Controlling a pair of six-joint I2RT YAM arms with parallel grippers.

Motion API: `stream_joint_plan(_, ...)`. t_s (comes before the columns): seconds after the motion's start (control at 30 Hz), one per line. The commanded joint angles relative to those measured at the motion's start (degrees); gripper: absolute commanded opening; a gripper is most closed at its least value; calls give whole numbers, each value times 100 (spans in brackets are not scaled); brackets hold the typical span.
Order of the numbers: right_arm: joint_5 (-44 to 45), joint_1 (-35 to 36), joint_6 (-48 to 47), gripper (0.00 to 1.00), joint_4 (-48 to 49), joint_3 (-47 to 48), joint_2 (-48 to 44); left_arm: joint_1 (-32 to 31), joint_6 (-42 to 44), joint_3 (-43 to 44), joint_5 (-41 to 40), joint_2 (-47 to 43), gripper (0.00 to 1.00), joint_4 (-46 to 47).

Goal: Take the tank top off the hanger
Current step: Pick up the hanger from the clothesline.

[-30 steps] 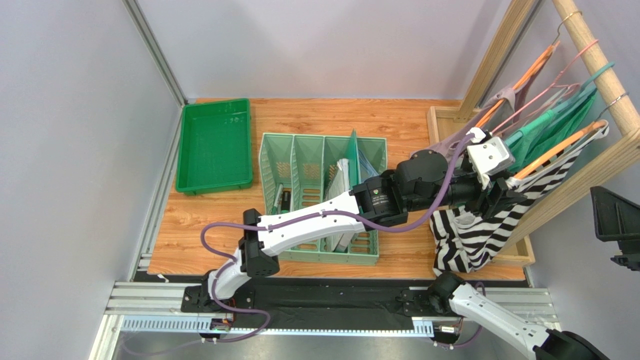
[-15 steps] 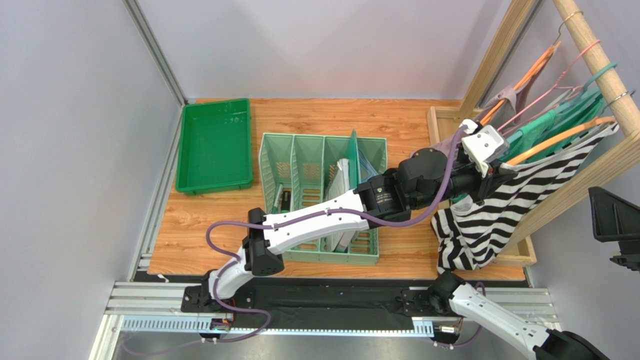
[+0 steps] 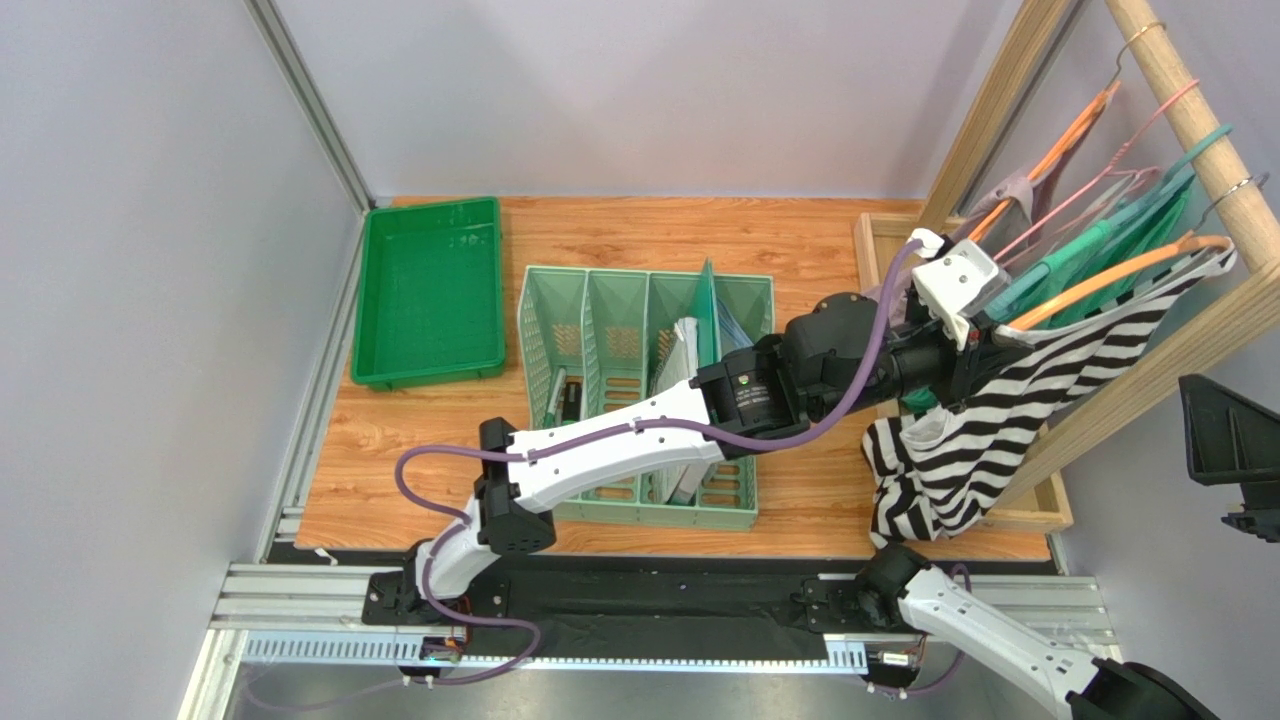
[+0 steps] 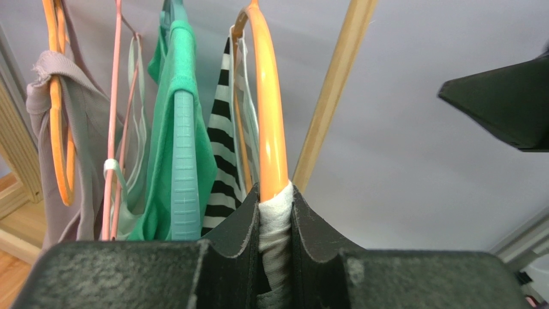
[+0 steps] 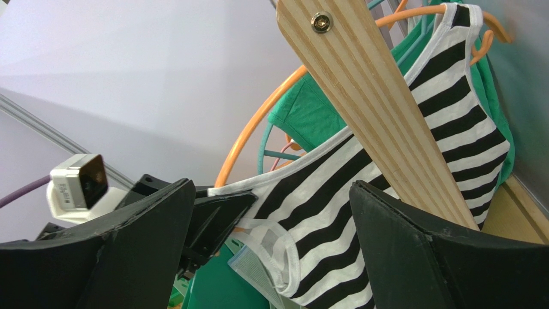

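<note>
The left tool (image 4: pixel 276 239) clamps the top's (image 3: pixel 977 423) white edge at the hanger's (image 4: pixel 269 129) end; the right tool (image 5: pixel 274 219) gapes apart.

Top camera looks down from behind; both close wrist cameras share the tank top (image 5: pixel 451 109).

A robotics lab test cell: plain grey wall panels (image 3: pixel 135 330) enclose a wooden table (image 3: pixel 646 233), robot arms (image 3: pixel 631 443) are bolted to a slotted aluminium rail (image 3: pixel 301 608), and staged props are set out: green tray (image 3: pixel 428 293), desk organiser (image 3: pixel 601 323), wooden clothes rack (image 3: pixel 1180 93).
</note>
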Motion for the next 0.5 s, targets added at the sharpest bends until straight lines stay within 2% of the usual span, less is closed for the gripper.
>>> stream_joint_plan(0.0,-109,-1,-77,98,-1413,-6,-46,-126,-120,92,112,-939,0,293)
stream_joint_plan(0.27,-635,-1,3,98,-1229,-209,-63,-188,-85,-321,147,-1588,0,-383)
stream_joint_plan(0.47,-1670,-1,-243,100,-931,-480,-46,-214,-59,-1357,103,-2536,0,-911)
